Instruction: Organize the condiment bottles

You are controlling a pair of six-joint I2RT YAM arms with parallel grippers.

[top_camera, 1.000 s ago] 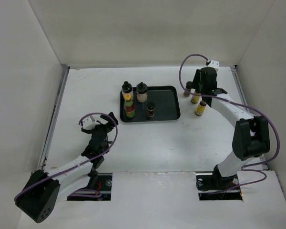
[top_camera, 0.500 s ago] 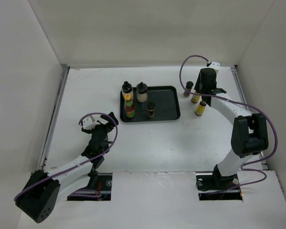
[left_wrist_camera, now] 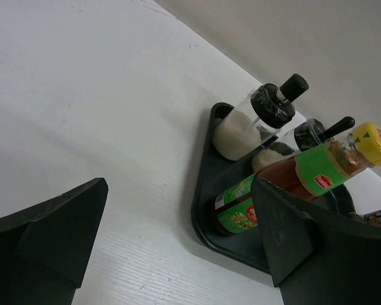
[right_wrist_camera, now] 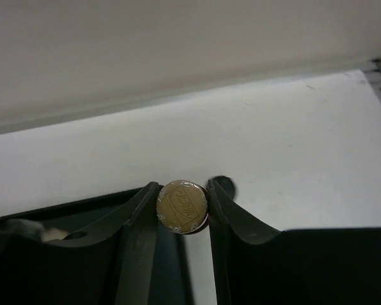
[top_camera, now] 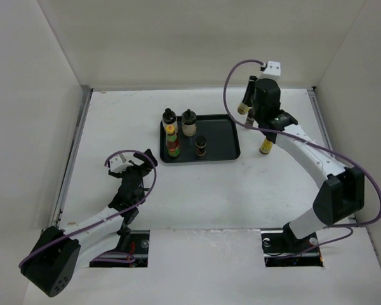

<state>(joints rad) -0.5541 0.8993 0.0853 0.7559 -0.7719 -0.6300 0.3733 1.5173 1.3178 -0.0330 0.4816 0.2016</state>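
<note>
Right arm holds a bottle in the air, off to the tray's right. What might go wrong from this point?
1. The held bottle hangs tilted, pinched on its round body by the right fingers; it may swivel or slip in transit.
2. The tray already carries standing bottles, such as the short brown bottle; a tilted set-down nearby might topple one.
3. A yellow-labelled bottle stands on the table close by the right arm; a sweep could knock it.

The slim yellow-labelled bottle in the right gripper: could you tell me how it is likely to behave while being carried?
The slim yellow-labelled bottle looks rigid and probably light. Its round body is pinched by the right gripper at two narrow contacts, so it may swivel; it hangs tilted. Tall and narrow, it could tip when set on the tray.
</note>
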